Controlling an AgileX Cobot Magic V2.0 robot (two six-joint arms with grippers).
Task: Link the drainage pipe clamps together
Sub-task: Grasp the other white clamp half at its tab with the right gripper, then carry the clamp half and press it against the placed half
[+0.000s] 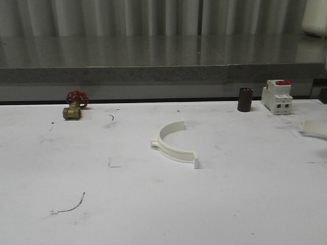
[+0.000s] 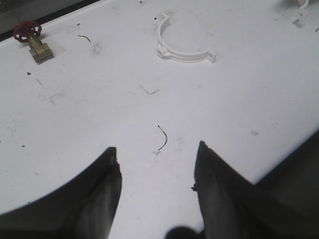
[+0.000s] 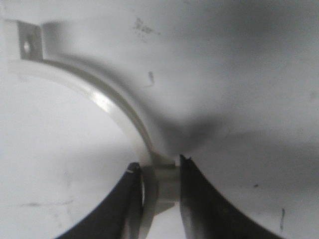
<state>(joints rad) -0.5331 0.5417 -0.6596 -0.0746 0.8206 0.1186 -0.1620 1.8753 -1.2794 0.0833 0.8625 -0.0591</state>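
One white semicircular pipe clamp (image 1: 173, 143), with square tabs at both ends, is seen lying mid-table. A second clamp (image 3: 112, 112) is pinched by the right gripper (image 3: 158, 174). The left gripper (image 2: 157, 164) is held spread above the bare table (image 2: 99, 114).

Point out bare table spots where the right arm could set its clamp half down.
Bare: the near table ahead of the center clamp half, and between it and the brass valve. Crowded: far right, by the black cylinder and switch.

My left gripper (image 2: 157, 167) has two dark, matte fingers, broad at the base and tapering to blunt points. My right gripper (image 3: 158, 172) has the same black, curved, tapering fingers.
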